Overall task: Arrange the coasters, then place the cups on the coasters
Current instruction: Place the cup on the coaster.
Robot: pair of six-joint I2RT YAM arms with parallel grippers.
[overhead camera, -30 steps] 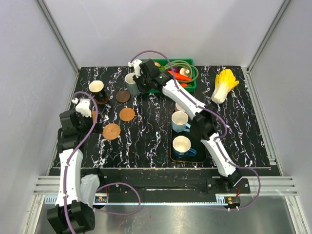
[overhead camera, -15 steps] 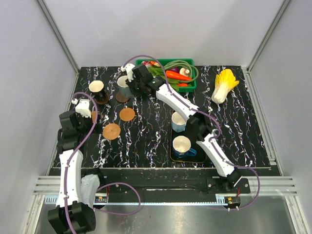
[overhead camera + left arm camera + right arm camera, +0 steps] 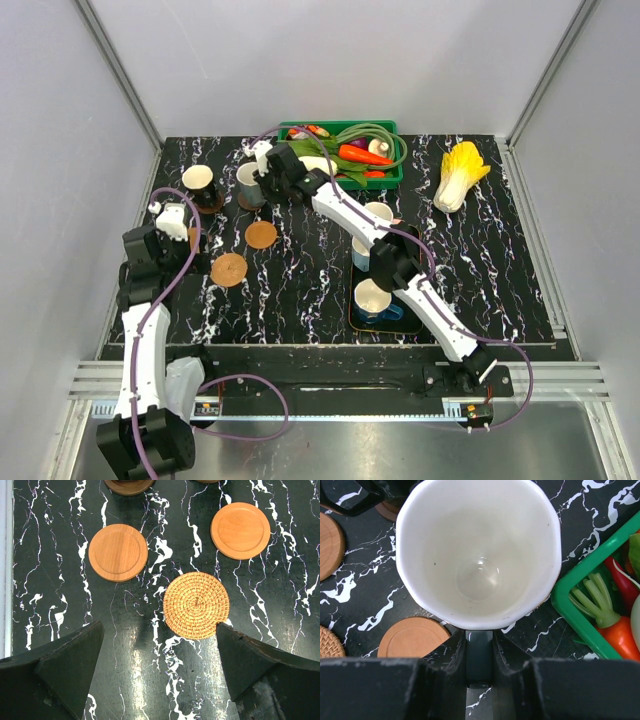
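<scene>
My right gripper is shut on the dark handle of a cream-inside cup, held at the back left of the table over a dark coaster; contact cannot be told. A dark cup stands on another coaster beside it. Below my left gripper, which is open and empty, lie a woven coaster and two wooden coasters. Three cups sit on the black tray.
A green basket of vegetables stands at the back, just right of the held cup. A yellow cabbage lies at the back right. My right arm stretches diagonally across the tray and the table's middle.
My right arm has carried the cup leftwards from in front of the green basket to over the back-left dark coaster. The left arm has stayed still.
</scene>
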